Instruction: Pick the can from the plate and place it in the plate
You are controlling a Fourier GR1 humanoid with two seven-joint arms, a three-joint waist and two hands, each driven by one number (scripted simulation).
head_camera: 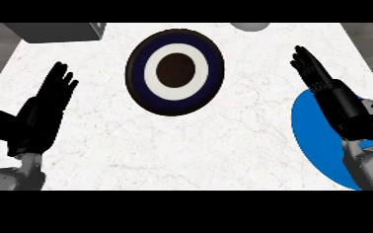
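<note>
A dark round plate (pixel 207 86) with a navy band, a white ring and a brown centre lies on the counter at the upper middle. At the right edge lies a bright blue plate (pixel 312 133), partly cut off by the view. My right hand (pixel 331 96) is over the blue plate's upper part, its fingers straight and pointing away from me. It covers that part of the plate, and no can shows plainly anywhere. My left hand (pixel 44 111) rests open at the left edge, fingers up, holding nothing.
A grey box (pixel 62 31) stands at the counter's far left corner. A pale grey round object (pixel 250 25) sits at the far edge, right of the middle. The white marble counter (pixel 182 148) spreads between the hands.
</note>
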